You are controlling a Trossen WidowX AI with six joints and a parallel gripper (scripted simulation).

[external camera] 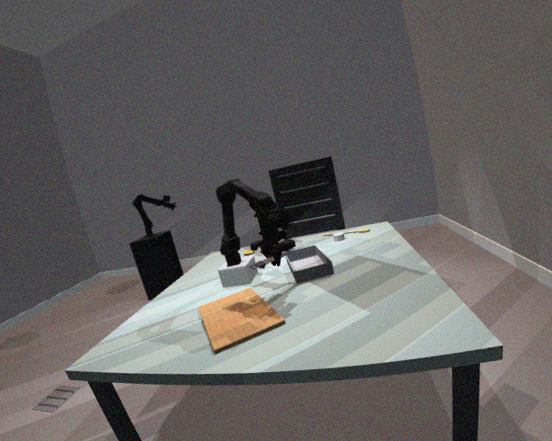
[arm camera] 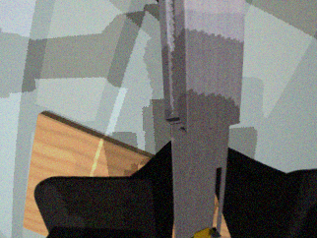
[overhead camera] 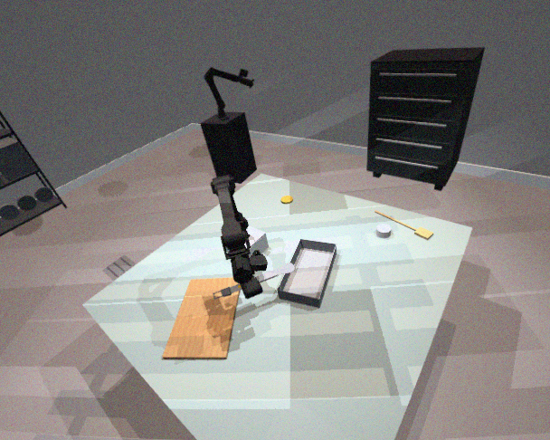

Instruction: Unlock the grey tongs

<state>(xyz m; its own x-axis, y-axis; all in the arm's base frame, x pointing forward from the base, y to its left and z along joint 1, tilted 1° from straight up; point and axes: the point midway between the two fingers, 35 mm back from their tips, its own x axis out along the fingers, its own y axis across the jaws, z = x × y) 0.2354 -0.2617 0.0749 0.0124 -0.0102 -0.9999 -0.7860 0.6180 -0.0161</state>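
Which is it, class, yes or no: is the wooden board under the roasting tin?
No, the top view shows the wooden board and the roasting tin apart on the table.
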